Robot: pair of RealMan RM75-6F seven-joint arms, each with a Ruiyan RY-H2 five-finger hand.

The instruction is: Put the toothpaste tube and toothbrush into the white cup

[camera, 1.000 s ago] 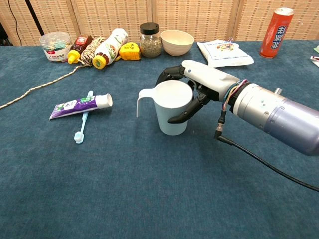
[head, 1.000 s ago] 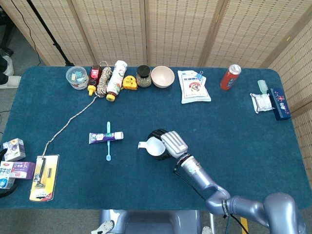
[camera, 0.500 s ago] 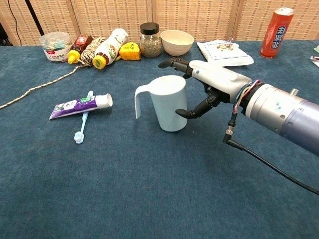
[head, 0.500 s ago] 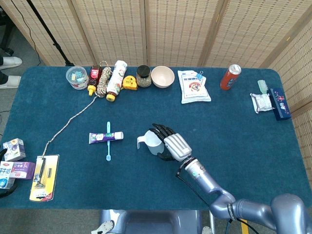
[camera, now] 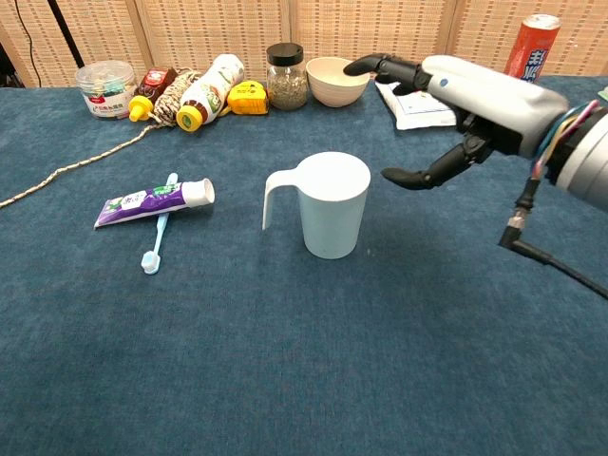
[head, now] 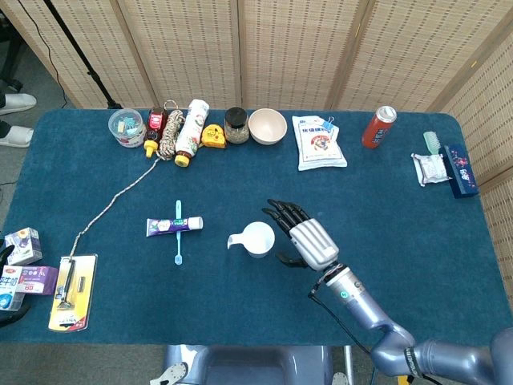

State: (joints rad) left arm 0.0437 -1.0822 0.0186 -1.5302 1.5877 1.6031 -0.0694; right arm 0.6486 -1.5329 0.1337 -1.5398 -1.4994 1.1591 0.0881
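Where the right hand point(camera: 475, 100) gripped the white cup point(camera: 332, 203) a second ago, it has now let go and drawn back to the cup's right, fingers spread and holding nothing. One cup stands upright mid-table, handle pointing left. One toothpaste tube point(head: 174, 226) lies to its left with one toothbrush point(head: 178, 233) crossing it. Both rest on a dark blue tablecloth point(head: 417, 233), with woven folding screens point(head: 240, 48) behind. No left hand shows in the chest view.
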